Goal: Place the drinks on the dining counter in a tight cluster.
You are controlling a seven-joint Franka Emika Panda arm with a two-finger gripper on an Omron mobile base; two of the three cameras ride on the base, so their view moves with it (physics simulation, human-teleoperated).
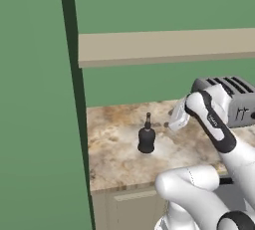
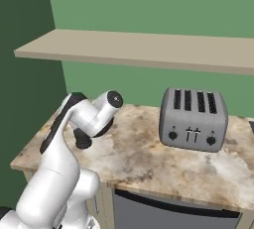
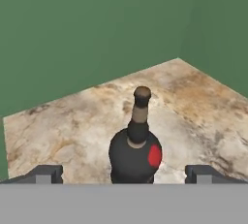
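hand [image 3: 124, 173] spread wide – squat black bottle [image 3: 135, 148] ahead of fingertips, red dot visible

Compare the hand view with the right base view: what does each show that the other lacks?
Hand view alone: most of the squat black bottle, upright, with a red spot on its body and a brown-topped thin neck, standing ahead of the open gripper fingertips.

Right base view alone: a four-slot toaster on the counter's right side, two beige shelves on the wall above, and the arm, which covers the upper part of the bottle.

Both: the marbled counter and the green wall behind it.
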